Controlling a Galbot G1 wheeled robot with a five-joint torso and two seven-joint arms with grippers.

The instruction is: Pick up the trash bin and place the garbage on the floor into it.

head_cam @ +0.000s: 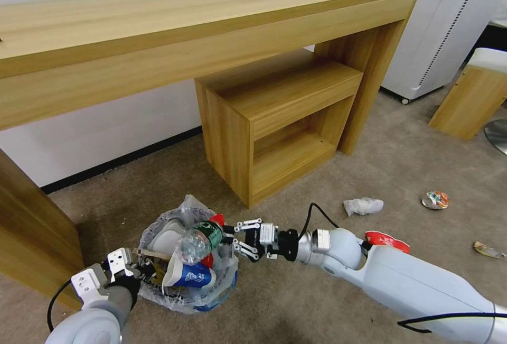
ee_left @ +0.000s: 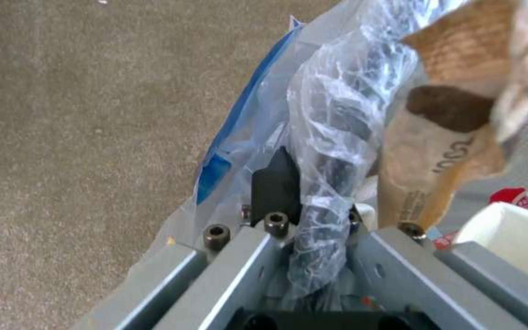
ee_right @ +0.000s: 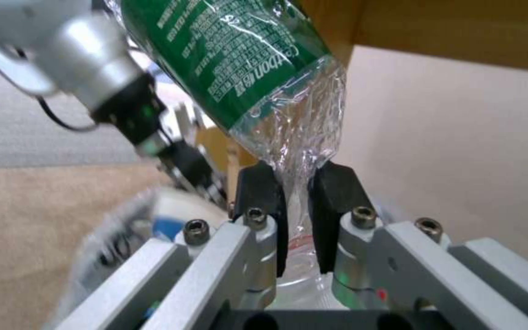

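Note:
The trash bin (head_cam: 222, 286), a small bin lined with a crinkly bag, stands on the beige floor (head_cam: 296, 307) at the lower left. It holds a blue-white cup (head_cam: 188, 275), a white slipper (head_cam: 166, 235) and a thin stick (head_cam: 150, 253). My left gripper (head_cam: 127, 267) is shut on its near rim; the left wrist view has the bag-wrapped rim (ee_left: 331, 151) between the fingers (ee_left: 276, 178). My right gripper (head_cam: 232, 238) is shut on a crushed clear bottle (head_cam: 198, 241) with a green label (ee_right: 245, 59), held just above the bin's contents.
On the carpet to the right lie a white tissue (head_cam: 363, 205), a crushed can (head_cam: 435, 200), a wrapper (head_cam: 488, 250) and a red-white piece (head_cam: 387, 240) behind my right arm. A long wooden desk (head_cam: 211, 21) with a low shelf unit (head_cam: 274, 122) stands behind the bin.

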